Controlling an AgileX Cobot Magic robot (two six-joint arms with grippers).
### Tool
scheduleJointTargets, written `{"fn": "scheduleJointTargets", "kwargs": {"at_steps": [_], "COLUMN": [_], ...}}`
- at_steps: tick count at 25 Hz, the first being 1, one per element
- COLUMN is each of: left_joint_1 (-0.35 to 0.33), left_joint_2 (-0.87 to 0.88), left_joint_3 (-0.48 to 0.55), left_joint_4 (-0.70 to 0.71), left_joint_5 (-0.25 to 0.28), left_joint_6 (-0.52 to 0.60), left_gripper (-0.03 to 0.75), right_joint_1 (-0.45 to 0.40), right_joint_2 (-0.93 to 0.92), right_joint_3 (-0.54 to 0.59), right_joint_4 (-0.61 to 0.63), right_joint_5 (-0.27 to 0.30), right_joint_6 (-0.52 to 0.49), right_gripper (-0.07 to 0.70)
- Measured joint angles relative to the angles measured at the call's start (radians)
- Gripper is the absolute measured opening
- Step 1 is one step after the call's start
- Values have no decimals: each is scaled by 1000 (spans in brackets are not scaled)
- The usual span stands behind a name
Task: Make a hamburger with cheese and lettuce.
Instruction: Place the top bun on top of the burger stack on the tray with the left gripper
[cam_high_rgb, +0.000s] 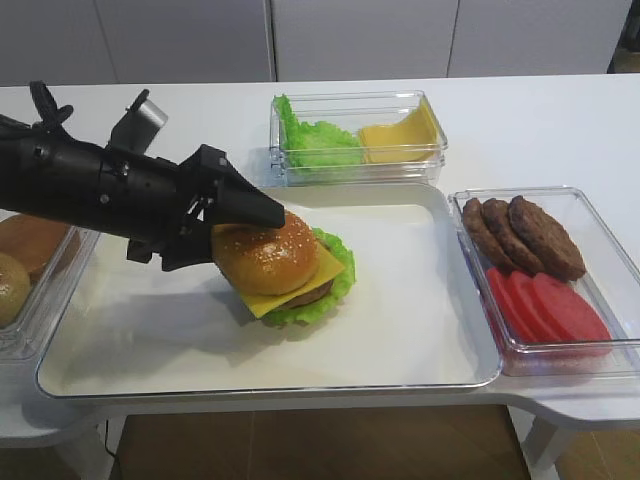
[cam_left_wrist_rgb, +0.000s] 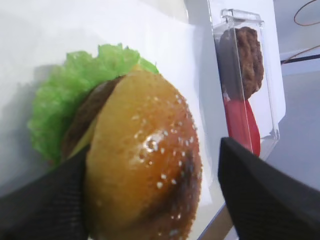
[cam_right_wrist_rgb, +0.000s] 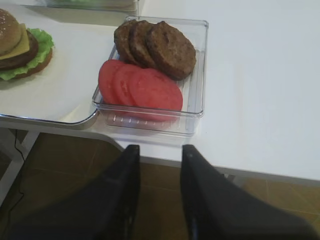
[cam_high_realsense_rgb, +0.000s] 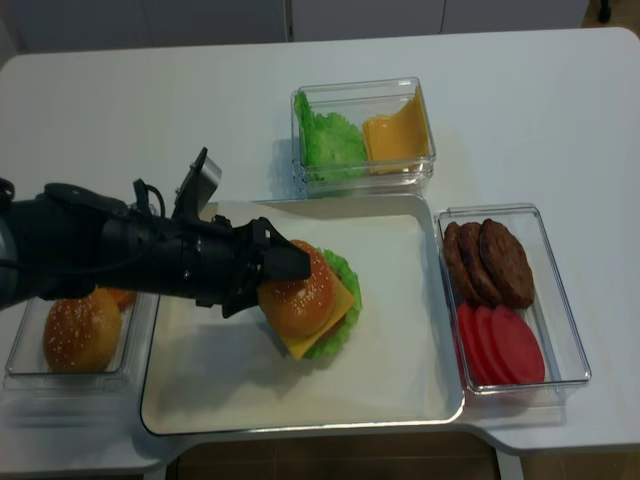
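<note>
The hamburger (cam_high_rgb: 285, 265) stands on the white tray (cam_high_rgb: 420, 330). Its sesame bun top (cam_left_wrist_rgb: 145, 165) tilts over the yellow cheese (cam_high_rgb: 325, 268), the brown patty (cam_high_rgb: 315, 294) and the ruffled lettuce (cam_high_rgb: 342, 272). My left gripper (cam_high_rgb: 255, 235) straddles the bun top from the left, jaws open. One finger (cam_left_wrist_rgb: 55, 200) touches the bun; the other finger (cam_left_wrist_rgb: 260, 195) stands apart from it. My right gripper (cam_right_wrist_rgb: 160, 148) is open and empty, off the table's front edge by the tomato box. It does not show in the exterior views. The hamburger also shows in the right wrist view (cam_right_wrist_rgb: 17, 47).
A clear box (cam_high_rgb: 355, 150) behind the tray holds loose lettuce leaves and cheese slices. A clear box (cam_high_rgb: 610, 250) on the right holds dark patties (cam_high_rgb: 530, 235) and tomato slices (cam_high_rgb: 545, 305). A box (cam_high_realsense_rgb: 60, 370) on the left holds bun halves.
</note>
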Motion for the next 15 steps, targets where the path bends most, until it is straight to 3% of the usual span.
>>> {"fn": "scheduleJointTargets", "kwargs": {"at_steps": [15], "left_joint_1": [0], "left_joint_2": [-18], "left_joint_3": [0], "left_joint_4": [26], "left_joint_5": [-65], "left_joint_6": [95], "left_gripper": [518], "right_joint_1": [0], "right_joint_2": [0], "right_joint_3": [0], "right_joint_4": [0], "right_joint_5": [0], "right_joint_6": [0], "right_gripper": [216]}}
